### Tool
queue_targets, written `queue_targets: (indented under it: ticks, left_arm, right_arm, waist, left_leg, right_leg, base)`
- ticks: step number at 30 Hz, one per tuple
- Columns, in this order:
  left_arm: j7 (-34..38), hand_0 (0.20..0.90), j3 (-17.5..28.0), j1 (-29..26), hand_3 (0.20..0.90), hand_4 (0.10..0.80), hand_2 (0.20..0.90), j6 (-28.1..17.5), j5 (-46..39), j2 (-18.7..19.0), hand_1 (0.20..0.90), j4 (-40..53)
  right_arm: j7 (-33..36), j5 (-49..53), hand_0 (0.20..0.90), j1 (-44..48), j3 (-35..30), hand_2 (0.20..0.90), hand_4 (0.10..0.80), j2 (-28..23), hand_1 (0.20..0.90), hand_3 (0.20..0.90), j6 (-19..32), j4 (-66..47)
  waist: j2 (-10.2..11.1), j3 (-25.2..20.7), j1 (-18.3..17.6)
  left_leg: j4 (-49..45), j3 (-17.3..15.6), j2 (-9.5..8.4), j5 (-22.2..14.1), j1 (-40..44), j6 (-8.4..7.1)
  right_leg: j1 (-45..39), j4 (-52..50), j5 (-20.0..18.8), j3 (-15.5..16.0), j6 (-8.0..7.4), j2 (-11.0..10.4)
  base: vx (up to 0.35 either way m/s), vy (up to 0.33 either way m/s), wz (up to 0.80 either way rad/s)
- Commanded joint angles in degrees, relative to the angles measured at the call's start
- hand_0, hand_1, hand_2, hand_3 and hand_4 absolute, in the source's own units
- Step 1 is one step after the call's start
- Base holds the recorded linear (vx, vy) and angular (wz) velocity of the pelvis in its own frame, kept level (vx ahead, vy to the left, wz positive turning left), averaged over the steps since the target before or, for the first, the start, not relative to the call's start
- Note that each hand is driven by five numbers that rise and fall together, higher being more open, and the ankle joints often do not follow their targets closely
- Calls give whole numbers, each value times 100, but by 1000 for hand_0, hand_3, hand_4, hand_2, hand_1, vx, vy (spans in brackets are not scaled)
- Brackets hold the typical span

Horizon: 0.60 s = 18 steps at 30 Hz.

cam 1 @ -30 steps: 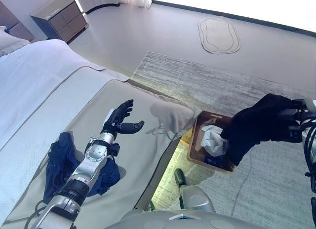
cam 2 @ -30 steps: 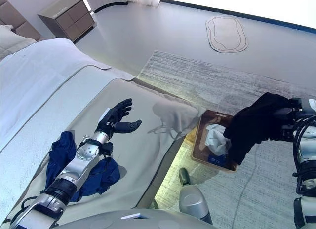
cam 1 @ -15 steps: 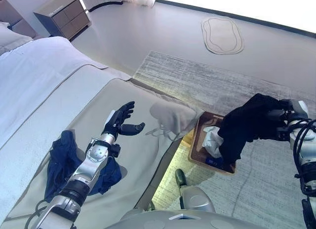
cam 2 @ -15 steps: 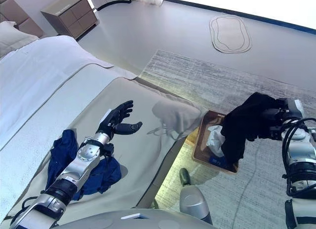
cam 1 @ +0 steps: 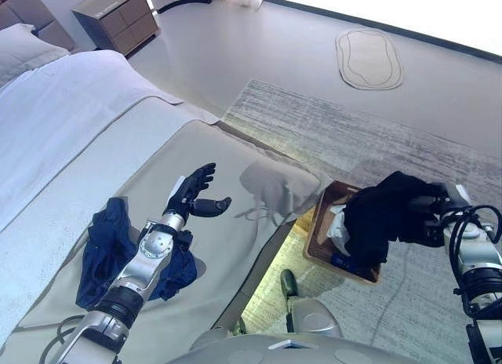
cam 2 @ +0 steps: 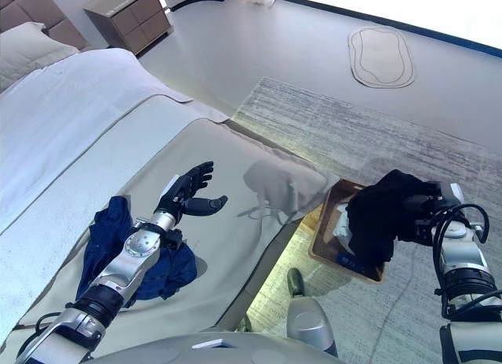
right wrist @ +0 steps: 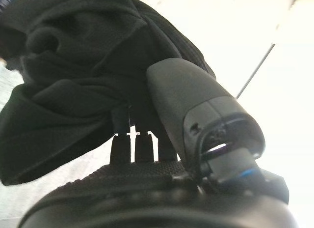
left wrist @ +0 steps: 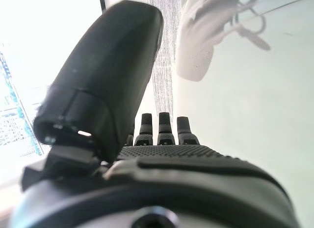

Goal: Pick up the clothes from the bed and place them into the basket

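Note:
My right hand [cam 1: 436, 213] is shut on a black garment [cam 1: 382, 217], which hangs over the brown basket [cam 1: 318, 240] on the floor beside the bed; in the right wrist view the black garment [right wrist: 73, 66] bunches round the fingers. A white cloth [cam 1: 339, 224] lies inside the basket. A dark blue garment [cam 1: 108, 250] lies crumpled on the beige bed cover, under my left forearm. Further along the bed a grey shadow [cam 1: 274, 185] lies near the bed's corner. My left hand [cam 1: 192, 196] hovers open above the cover between the two, holding nothing.
The bed [cam 1: 63, 136] with white sheet and pillow [cam 1: 31, 52] fills the left side. A nightstand [cam 1: 116, 19] stands at the far left. A grey rug [cam 1: 337, 136] lies under the basket, and a small oval mat [cam 1: 369, 58] sits further out.
My right hand has lowered and carried the black garment leftward, down over the basket. The camera has shifted, showing more of the bed. The left hand keeps its pose.

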State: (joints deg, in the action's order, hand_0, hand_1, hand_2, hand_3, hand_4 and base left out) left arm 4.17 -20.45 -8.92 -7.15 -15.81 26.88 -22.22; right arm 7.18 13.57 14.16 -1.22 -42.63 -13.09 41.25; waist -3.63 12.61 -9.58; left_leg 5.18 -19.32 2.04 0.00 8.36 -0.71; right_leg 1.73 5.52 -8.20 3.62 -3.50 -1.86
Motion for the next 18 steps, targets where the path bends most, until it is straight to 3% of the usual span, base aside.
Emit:
queue_targets:
  ticks: [1, 2, 3, 18]
  left_arm:
    - [155, 900, -72, -347, 900, 800, 900, -329, 18, 115, 900, 448]
    - [156, 900, -70, -349, 900, 800, 900, -317, 15, 119, 900, 456]
    - [140, 900, -55, -352, 900, 800, 900, -289, 15, 135, 900, 476]
    - [116, 900, -89, -367, 900, 800, 900, -258, 15, 127, 900, 573]
  right_arm:
    - [147, 69, 300, 711, 50, 300, 100, -266, 300, 200, 623, 283]
    - [127, 106, 300, 705, 62, 300, 100, -264, 300, 200, 649, 349]
    - [120, 106, 900, 692, 54, 900, 800, -256, 900, 900, 649, 375]
    - [-61, -30, 900, 447, 41, 900, 800, -121, 900, 900, 816, 602]
  waist:
    - [173, -373, 116]
    - [167, -374, 123]
    - [162, -371, 126]
    - [155, -362, 128]
  left_leg:
    - [-556, -44, 37, -525, -206, 25]
    - [-554, -42, 35, -519, -207, 23]
    - [-549, -41, 34, -521, -200, 23]
    - [-544, -22, 16, -519, -171, 33]
  right_leg:
    - [-188, -235, 478, 148, -61, 0]
    - [-193, -230, 474, 152, -61, -2]
    - [-200, -226, 474, 159, -60, -2]
    - [-239, -212, 471, 136, -68, -12]
  base:
    - [-4, 5, 6]
    - [0, 0, 0]
    - [0, 0, 0]
    - [0, 0, 0]
